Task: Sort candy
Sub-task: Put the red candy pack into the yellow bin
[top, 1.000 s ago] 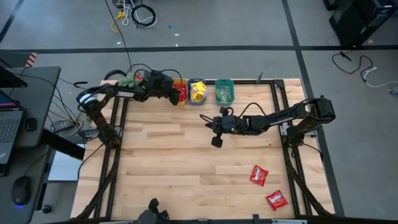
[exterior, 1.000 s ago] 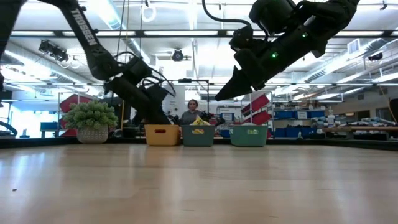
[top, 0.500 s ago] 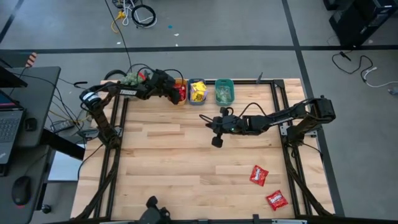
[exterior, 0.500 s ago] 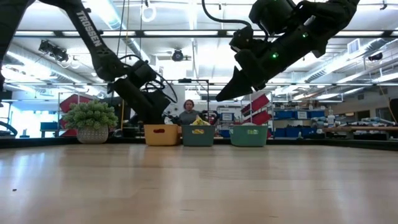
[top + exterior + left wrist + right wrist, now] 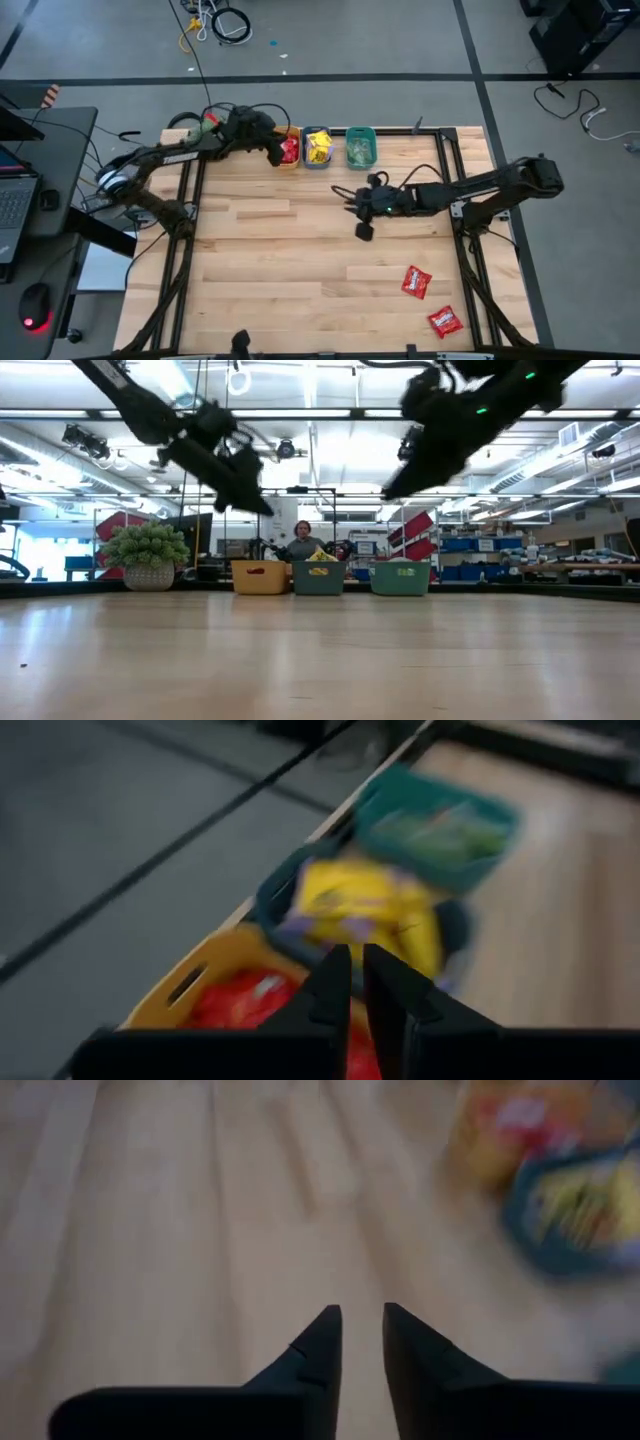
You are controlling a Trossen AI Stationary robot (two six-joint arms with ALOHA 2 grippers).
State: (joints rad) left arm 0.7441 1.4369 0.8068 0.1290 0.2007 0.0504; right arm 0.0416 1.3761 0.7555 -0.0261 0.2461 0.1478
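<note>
Three bins stand in a row at the table's far edge: an orange bin (image 5: 289, 150) with red candy, a blue bin (image 5: 318, 147) with yellow candy, and a teal bin (image 5: 361, 146) with pale green candy. Two red packets (image 5: 416, 282) (image 5: 445, 321) lie flat on the table near its right near corner. My left gripper (image 5: 272, 152) (image 5: 357, 970) hangs above the orange bin, shut and empty. My right gripper (image 5: 365, 232) (image 5: 362, 1325) is in the air over the table's middle, its fingers close together, with nothing between them.
A fuzzy green plant ball (image 5: 148, 555) sits at the far left corner beside the orange bin. A person (image 5: 303, 540) shows behind the bins in the low view. Bare wood (image 5: 280, 270) lies between the bins and the two red packets.
My left gripper has risen from bin height, beside the orange bin, to well above it. My right gripper has moved a little toward the table's right edge and up. The candy on the table has stayed where it was.
</note>
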